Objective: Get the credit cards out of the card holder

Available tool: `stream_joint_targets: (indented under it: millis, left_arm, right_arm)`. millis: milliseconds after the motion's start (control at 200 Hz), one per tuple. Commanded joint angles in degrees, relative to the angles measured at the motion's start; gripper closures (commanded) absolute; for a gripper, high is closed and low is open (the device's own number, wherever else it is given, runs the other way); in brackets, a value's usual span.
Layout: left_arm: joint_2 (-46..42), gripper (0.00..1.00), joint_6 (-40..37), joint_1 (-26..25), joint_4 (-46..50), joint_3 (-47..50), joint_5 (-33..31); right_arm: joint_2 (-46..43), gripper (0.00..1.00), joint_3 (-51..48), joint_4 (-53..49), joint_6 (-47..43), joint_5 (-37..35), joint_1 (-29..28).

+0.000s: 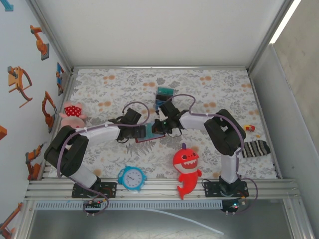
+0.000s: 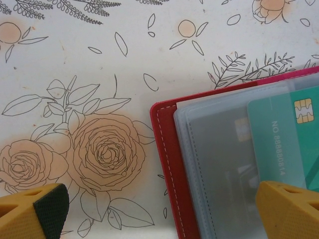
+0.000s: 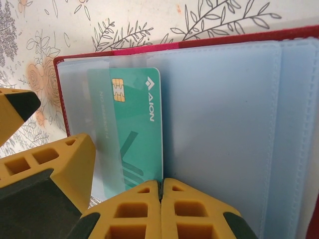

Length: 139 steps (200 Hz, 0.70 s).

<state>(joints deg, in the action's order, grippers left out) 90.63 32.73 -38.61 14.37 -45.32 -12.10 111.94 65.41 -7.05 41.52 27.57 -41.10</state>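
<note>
From above, your two arms meet mid-table over the card holder [image 1: 145,139]. The left gripper [image 1: 141,130] and right gripper [image 1: 158,127] cover most of it, and their jaws are too small to read. Loose credit cards [image 1: 163,92] lie just beyond.

On the left wrist, your left gripper stands wide apart, one finger [image 2: 35,211] over the floral cloth [image 2: 99,64], the other over the holder's clear sleeves. A teal card [image 2: 294,139] is cut off at the frame edge.

On the right wrist, your right gripper's fingers [image 3: 194,211] are pressed together at that card's lower edge. You cannot tell whether they pinch it.
</note>
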Motion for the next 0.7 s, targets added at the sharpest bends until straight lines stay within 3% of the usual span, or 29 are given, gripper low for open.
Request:
stream_joint_targets:
  millis: [0, 691]
  left_arm:
    - [0.42, 0.03, -0.99, -0.19, 0.9, -1.17, 0.08]
    - [1.49, 0.03, -0.65, -0.3, 2.25, -1.09, -0.91]
  right_arm:
    - [-1.38, 0.97, 0.55, -2.28, -1.09, -2.17, 0.41]
    - [-1.57, 0.86, 0.21, 0.94, 0.0, -0.04, 0.58]
